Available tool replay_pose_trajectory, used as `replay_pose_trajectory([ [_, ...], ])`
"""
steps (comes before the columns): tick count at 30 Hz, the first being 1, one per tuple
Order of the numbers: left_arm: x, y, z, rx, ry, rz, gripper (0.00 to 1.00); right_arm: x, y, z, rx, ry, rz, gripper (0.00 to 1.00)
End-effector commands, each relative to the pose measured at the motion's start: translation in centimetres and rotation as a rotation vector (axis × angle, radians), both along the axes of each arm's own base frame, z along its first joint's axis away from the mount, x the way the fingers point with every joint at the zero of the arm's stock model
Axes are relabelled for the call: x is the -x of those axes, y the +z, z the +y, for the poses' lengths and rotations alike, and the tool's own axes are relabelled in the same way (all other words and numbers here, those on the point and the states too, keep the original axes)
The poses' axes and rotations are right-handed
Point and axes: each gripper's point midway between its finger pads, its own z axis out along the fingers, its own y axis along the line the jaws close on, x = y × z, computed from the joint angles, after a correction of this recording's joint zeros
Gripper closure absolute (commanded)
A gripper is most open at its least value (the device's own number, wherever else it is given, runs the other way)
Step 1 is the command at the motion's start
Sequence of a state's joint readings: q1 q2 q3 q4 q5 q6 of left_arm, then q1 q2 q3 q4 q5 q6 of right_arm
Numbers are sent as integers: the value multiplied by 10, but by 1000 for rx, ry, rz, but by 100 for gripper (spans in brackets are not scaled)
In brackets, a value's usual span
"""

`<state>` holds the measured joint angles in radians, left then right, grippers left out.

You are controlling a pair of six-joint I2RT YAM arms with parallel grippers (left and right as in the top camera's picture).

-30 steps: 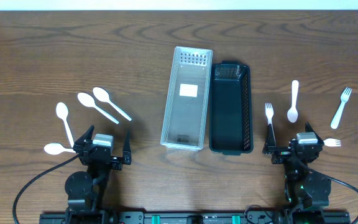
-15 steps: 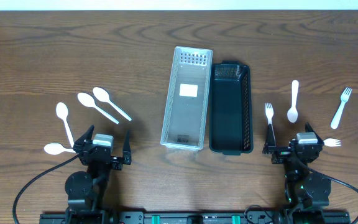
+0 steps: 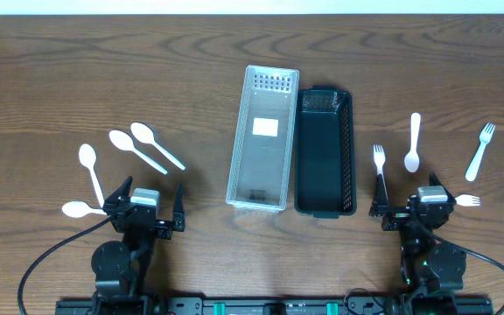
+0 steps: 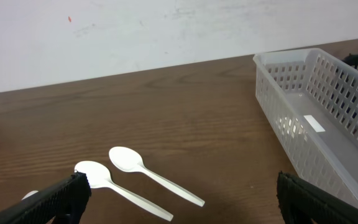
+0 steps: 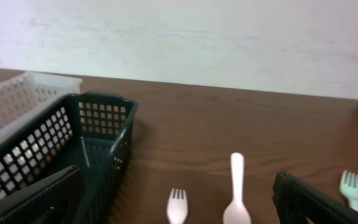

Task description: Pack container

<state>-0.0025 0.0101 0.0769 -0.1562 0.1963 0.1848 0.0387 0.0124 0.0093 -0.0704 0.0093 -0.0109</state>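
- Overhead, I see white spoons [image 3: 162, 150] left of the clear basket [image 3: 238, 140] and black basket [image 3: 350, 149], with forks [image 3: 379, 171] and a lone spoon [image 3: 414, 144] on the right, all flat on the surface [image 3: 59, 70].
- Both the left jaws and right jaws stand wide apart, holding nothing.
- I think the plastic spoons are light, thin and slippery; I'd pinch mid-handle.

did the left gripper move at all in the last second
No. The left gripper sits in the same spot in the overhead view, with the same gap to the clear basket and to the nearest spoon.
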Motion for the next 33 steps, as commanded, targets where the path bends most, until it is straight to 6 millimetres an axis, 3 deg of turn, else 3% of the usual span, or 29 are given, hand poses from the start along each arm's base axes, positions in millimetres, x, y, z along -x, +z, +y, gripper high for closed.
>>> replay_pose_trajectory([
  [1, 1, -13, -4, -6, -22, 32, 2, 0, -2, 9, -111, 35, 11, 1],
  [4, 0, -8, -4, 2, -20, 10, 2, 0, -5, 16, -137, 74, 29, 1],
  [7, -1, 9, -7, 176, -10, -12, 2, 2, -1, 23, -186, 110, 55, 1],
  [13, 3, 55, -10, 278, -14, 28, 2, -1, 44, 20, -168, 91, 112, 1],
  [17, -7, 84, -10, 277, 3, 151, 2, -18, 66, 13, -157, 58, 239, 1],
  [22, -35, 110, -10, 274, 38, 399, 2, -50, 76, 7, -169, 23, 450, 1],
  [26, -60, 114, -10, 250, 62, 619, 2, -75, 71, 12, -172, 72, 648, 1],
  [30, -85, 98, -11, 244, 77, 754, 2, -95, 58, 20, -192, 121, 765, 1],
  [32, -92, 83, -11, 248, 86, 800, 2, -104, 48, 19, -184, 118, 788, 15],
  [33, -95, 76, -11, 248, 89, 826, 2, -107, 44, 18, -183, 113, 795, 27],
])
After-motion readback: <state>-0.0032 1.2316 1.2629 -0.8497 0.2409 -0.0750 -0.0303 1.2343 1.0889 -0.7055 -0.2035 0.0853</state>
